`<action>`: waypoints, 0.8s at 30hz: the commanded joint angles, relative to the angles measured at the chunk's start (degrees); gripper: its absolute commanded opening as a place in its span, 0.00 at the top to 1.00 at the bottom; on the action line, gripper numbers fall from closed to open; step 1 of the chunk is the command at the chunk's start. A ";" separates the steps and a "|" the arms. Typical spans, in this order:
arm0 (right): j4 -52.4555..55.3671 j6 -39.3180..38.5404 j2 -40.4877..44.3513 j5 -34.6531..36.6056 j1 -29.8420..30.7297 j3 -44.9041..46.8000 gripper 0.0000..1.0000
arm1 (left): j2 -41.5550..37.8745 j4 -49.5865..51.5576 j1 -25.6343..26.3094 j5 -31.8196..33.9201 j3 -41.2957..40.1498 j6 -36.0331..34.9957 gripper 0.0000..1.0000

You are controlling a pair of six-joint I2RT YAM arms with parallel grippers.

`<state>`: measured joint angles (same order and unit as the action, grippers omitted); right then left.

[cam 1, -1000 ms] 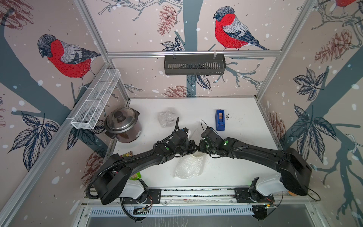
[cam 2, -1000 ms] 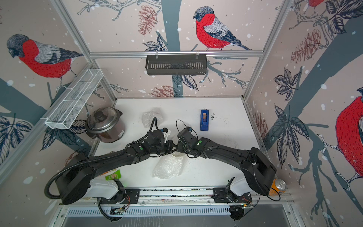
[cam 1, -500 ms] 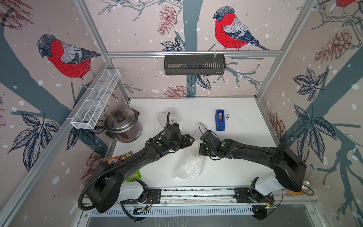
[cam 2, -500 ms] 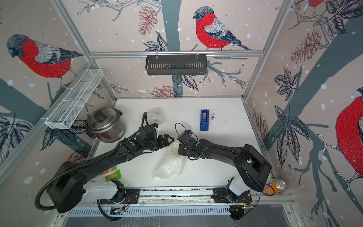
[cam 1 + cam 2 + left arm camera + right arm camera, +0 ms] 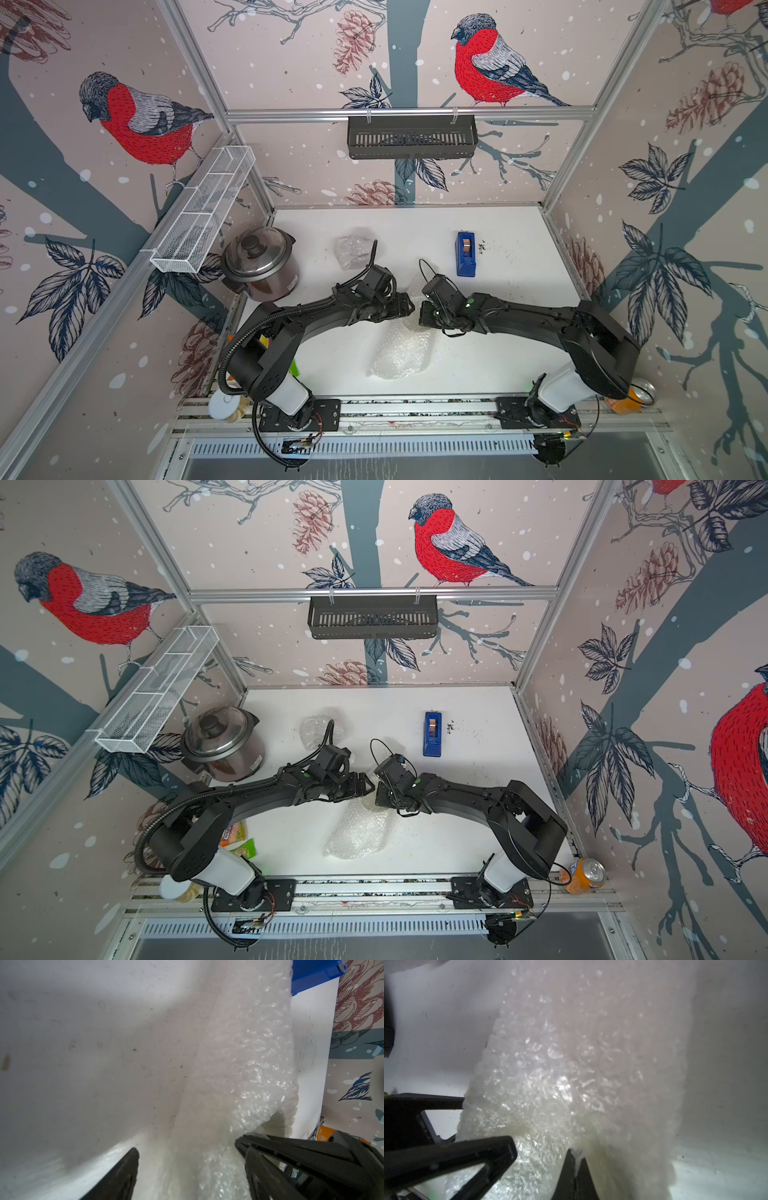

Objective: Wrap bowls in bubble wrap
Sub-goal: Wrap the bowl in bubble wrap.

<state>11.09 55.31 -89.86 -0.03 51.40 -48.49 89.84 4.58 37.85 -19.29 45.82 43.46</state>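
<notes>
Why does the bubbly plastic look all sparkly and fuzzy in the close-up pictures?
Right wrist view: light glints white off the bubble wrap, which is so near the lens that its bubbles smear; the right gripper pinching it is a dark shape. Left wrist view: same sparkle and blur, with grey shadow over most of the table. Both top views: sharp and evenly lit.

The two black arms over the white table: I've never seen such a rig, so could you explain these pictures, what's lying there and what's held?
They are two robot arms ending in pincer grippers. Two pictures look down from overhead; two come from wrist cameras. On the white table lie a translucent bubble wrap sheet, a crumpled bubble wrap bundle, a lidded steel cooker pot and a blue tape dispenser. The right gripper pinches the sheet; the left gripper is open, the sheet passing between its fingers.
</notes>
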 commanded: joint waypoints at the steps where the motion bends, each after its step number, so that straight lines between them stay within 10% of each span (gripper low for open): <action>1: -0.98 -0.29 -0.17 -0.66 0.03 0.56 0.98 | 0.94 -2.32 -0.09 -0.42 0.19 -1.25 0.24; 12: 0.02 -0.44 1.37 -0.75 0.07 -0.43 0.91 | 5.03 -4.05 0.47 0.07 0.11 -1.14 0.55; 24: 8.29 -9.35 10.90 1.18 -10.19 -5.74 0.45 | 4.21 0.23 2.47 4.61 1.48 -4.55 0.64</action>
<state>16.88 50.43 -79.72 1.37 44.23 -53.80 94.54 3.18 40.14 -16.34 46.94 40.34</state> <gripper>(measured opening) 0.538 0.362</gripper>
